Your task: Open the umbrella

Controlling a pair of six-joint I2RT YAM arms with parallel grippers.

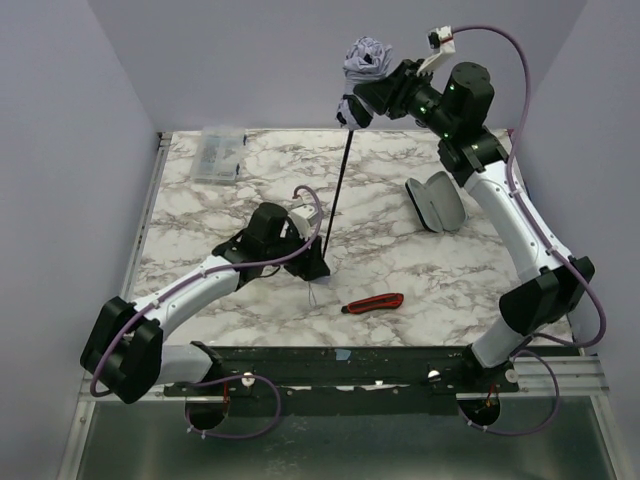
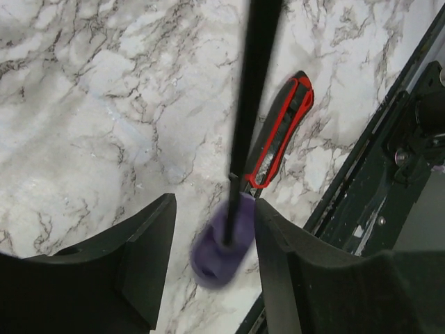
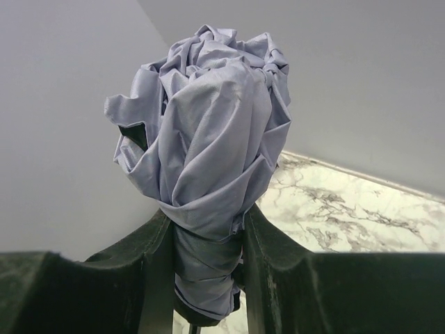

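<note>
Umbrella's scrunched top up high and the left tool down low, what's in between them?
The umbrella's thin black shaft, running down from the bunched canopy to the left tool. The top view shows it best.

I log the umbrella (image 3: 208, 118) as pale lilac-grey fabric, with a sliver of black lining at 9 o'clock of the bundle. Its shaft (image 1: 340, 190) is black and its knob handle (image 2: 221, 243) is purple-lilac, blurred. Tabletop (image 1: 230, 215): white marble, grey-brown veining. Utility knife (image 2: 281, 129) at 6 o'clock on the tabletop: black with red trim. Pouch (image 1: 437, 200) at 2 o'clock: grey. Box (image 1: 217, 155) at 11 o'clock: clear plastic. Left end effector (image 2: 214, 202) and right end effector (image 3: 207, 212) both read matt black to me. Arms (image 1: 520, 230): white with black joints. Cables (image 1: 590, 290): lilac.
</note>
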